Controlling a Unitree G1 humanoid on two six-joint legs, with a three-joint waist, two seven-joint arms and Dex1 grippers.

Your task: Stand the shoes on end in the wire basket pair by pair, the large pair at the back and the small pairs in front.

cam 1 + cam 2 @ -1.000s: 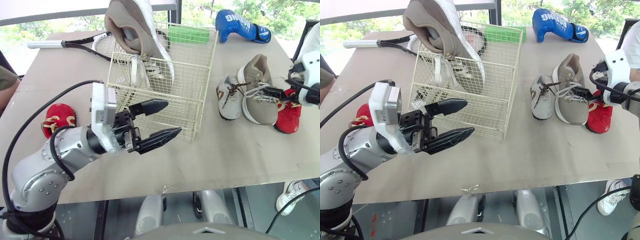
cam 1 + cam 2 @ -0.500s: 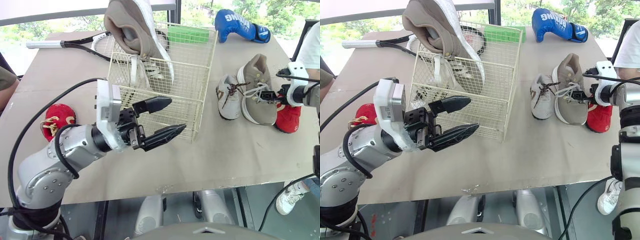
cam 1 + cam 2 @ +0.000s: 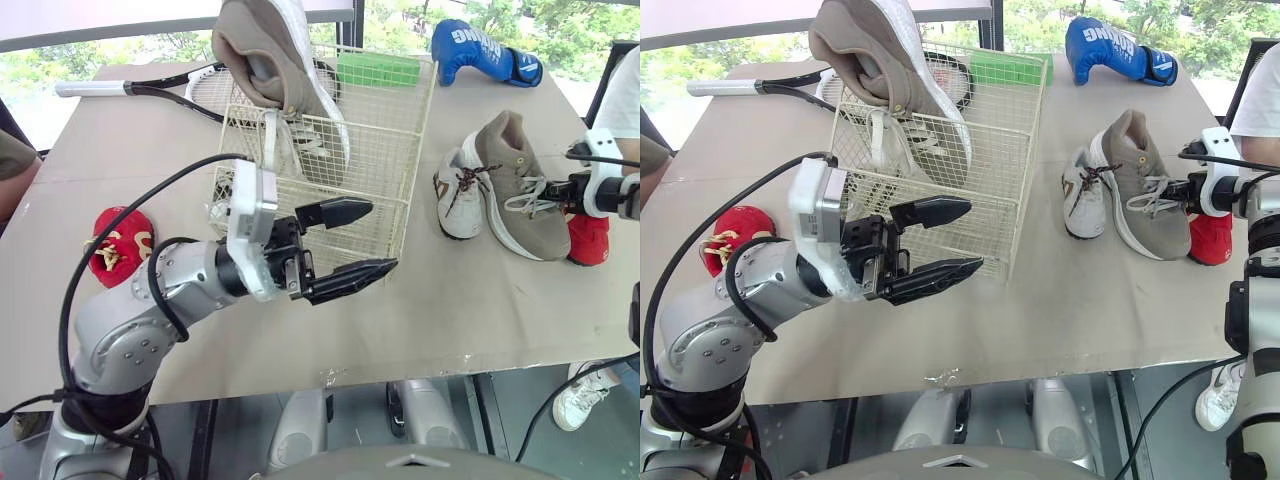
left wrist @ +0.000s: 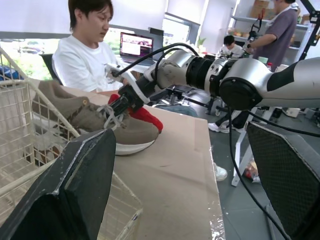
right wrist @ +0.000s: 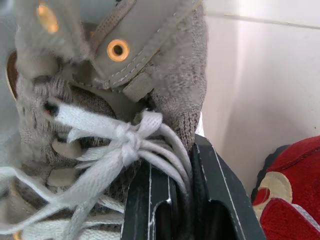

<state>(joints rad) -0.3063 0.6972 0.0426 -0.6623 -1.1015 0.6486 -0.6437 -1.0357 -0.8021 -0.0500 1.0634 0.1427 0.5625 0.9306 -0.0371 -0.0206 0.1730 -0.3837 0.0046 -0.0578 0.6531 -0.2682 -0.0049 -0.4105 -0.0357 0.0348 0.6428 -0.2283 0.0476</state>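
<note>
One large shoe (image 3: 275, 60) stands in the wire basket (image 3: 385, 150). To the right of it, the right hand (image 3: 553, 188) clamps its mate (image 3: 510, 175). The left hand (image 3: 380, 238) is spread and empty, and the small shoes (image 3: 452, 195) wait outside.

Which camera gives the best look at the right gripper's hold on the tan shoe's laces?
The right wrist view: its fingers pinch the laces close up. The eye views show the whole tan shoe with the right gripper small at its side; the left wrist view shows it far off, side-on.
</note>
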